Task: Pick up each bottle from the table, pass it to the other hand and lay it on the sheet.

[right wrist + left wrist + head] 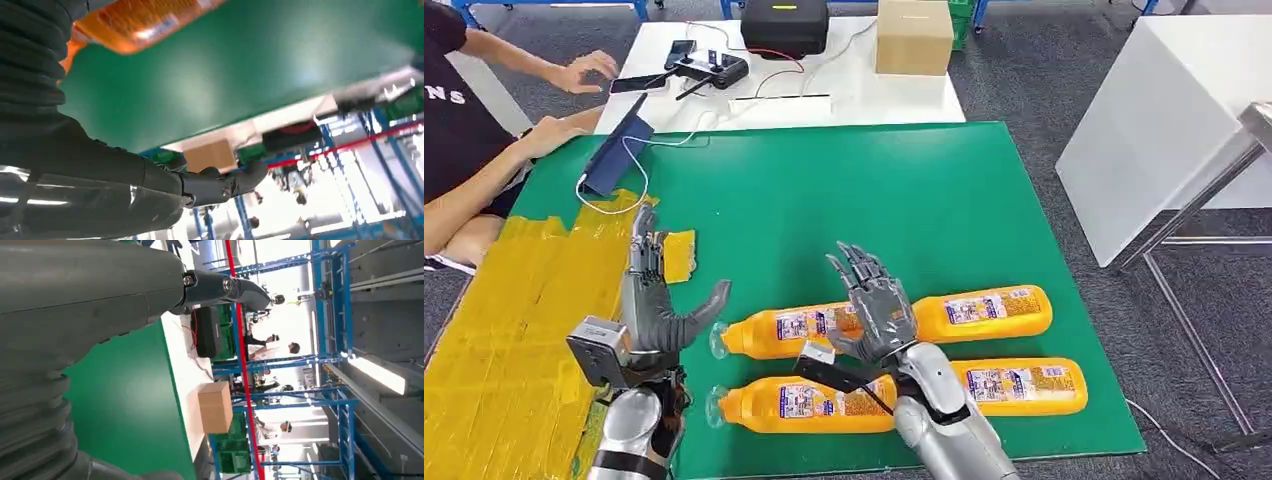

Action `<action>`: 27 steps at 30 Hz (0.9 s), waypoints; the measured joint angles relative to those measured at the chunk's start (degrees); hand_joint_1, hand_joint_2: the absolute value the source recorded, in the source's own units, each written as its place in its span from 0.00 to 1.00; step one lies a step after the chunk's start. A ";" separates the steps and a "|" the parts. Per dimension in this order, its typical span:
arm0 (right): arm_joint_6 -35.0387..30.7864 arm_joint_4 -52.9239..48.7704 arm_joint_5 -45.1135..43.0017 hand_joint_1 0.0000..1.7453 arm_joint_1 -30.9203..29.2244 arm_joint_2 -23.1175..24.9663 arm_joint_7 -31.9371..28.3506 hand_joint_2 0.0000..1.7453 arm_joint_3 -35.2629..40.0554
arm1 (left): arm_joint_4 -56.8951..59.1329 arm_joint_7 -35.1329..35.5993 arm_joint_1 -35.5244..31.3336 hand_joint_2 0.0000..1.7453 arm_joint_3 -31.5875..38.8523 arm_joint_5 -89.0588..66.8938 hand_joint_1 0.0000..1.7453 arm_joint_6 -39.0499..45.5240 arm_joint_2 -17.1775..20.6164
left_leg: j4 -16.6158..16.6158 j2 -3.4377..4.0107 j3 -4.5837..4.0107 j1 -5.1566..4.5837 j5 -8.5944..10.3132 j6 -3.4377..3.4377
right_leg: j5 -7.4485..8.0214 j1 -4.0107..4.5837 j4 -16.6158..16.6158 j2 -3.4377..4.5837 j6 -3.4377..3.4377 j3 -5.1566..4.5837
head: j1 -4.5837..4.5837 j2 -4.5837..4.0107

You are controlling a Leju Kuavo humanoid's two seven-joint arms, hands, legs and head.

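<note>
Orange bottles (894, 322), green sheet (824, 200), yellow taped patch (514, 330)

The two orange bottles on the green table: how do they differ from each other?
The far bottle lies farther from the robot, and the right hand hovers open over its right end. The near bottle lies closer to the robot, and the right forearm crosses over it. Both lie on their sides, clear caps toward the left hand, with matching labels.
</note>
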 measured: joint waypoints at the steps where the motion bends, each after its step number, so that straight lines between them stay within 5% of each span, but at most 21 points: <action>1: 0.09 0.69 0.00 0.00 -0.18 -0.17 -0.11 1.00 0.17 | 0.22 0.00 -0.10 1.00 0.02 0.02 0.00 0.00 0.00 | 0.00 0.01 0.00 0.00 0.00 0.00 | 0.00 0.00 0.00 0.00 0.00 0.00 | -0.02 0.00; 27: 2.69 13.16 -2.29 0.00 -7.37 -1.33 -0.81 1.00 1.29 | 5.92 -0.24 -3.17 1.00 0.66 1.81 0.00 -1.31 0.00 | 0.01 0.01 0.00 0.00 0.02 0.01 | 0.02 0.00 0.01 0.00 0.02 0.00 | -0.02 0.00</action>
